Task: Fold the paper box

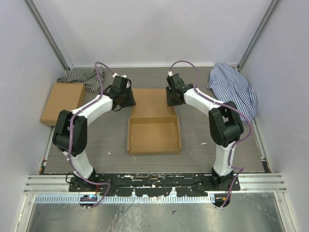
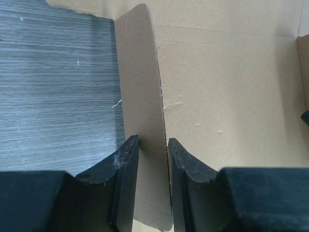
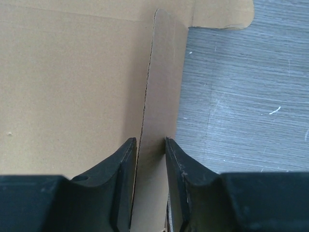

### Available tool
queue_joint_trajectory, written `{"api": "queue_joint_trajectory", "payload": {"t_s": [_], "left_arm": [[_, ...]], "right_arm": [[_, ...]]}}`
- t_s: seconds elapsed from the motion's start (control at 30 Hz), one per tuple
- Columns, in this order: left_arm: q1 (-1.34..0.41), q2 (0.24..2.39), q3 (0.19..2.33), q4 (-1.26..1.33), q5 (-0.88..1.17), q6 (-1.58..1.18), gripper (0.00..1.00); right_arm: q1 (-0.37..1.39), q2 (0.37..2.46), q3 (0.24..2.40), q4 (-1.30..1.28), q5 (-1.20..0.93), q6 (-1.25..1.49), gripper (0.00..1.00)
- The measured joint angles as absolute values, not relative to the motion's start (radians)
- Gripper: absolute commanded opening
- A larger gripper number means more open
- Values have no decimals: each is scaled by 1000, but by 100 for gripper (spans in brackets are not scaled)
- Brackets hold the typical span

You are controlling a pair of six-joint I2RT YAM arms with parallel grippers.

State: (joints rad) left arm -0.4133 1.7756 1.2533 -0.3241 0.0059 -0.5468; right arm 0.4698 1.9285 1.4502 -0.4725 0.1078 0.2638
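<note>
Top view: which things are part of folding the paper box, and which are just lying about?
In the job:
paper box

Lying about:
spare box
left cloth
right cloth

Bright, even overhead light casts only soft shadows on the paper box (image 1: 153, 136); all views sharp.

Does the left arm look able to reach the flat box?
Probably yes: nothing stands between the left pincer and the flat box. Its open fingers are around a flap of the paper box, gripping nothing, so it need not release first.
</note>
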Motion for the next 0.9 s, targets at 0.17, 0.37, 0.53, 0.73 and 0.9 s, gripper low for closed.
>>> {"api": "queue_joint_trajectory", "payload": {"t_s": [0.17,0.37,0.53,0.73,0.9], "left_arm": [[-424,1776,1268,-332,2,-544,37],[-431,1776,1271,-342,-1,-543,37],[-435,1776,1271,-352,-14,-542,38],[-438,1773,1272,-368,-25,-530,39],[-441,1759,1283,-388,-36,-524,39]], "right_arm": [[492,1929,1454,-495,132,261,58],[514,1929,1455,-504,147,262,61],[516,1929,1455,-504,153,265,61],[518,1929,1455,-504,154,269,61],[521,1929,1455,-504,156,271,61]]}}
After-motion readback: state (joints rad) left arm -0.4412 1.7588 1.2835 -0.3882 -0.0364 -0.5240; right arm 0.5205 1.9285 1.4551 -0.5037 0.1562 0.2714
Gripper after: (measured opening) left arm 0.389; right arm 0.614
